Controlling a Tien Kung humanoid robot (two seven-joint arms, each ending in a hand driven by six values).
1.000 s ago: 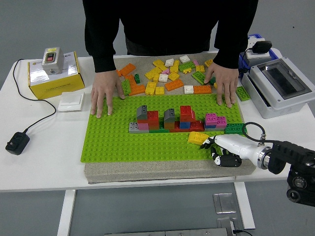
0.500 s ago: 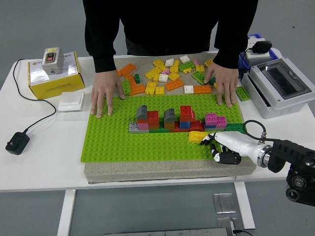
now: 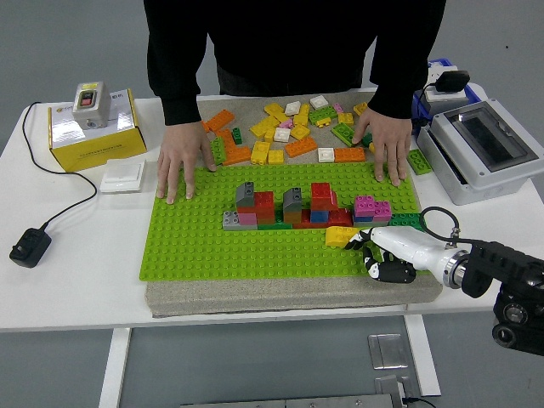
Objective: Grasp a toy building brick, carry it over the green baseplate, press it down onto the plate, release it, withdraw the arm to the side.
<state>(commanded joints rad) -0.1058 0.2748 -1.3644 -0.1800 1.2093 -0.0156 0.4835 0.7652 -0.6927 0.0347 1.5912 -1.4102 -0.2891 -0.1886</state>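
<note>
Right now the robot's right hand (image 3: 374,251), white with black fingertips, sits at the front right corner of the flat green studded baseplate (image 3: 204,246), fingers curled loosely around the small yellow toy brick (image 3: 342,237); contact looks like fingertips touching its right end, but a firm pinch cannot be confirmed. Yellow brick lies on the plate studs, just in front of the row of built red, grey, blue and pink bricks (image 3: 297,208). Baseplate rests on a beige fabric pad (image 3: 280,293) on the white table (image 3: 76,272). Person's two hands (image 3: 183,166) press flat on the plate's far edge, either side of a loose pile of yellow, orange and green bricks (image 3: 285,132). Left arm out of view.
</note>
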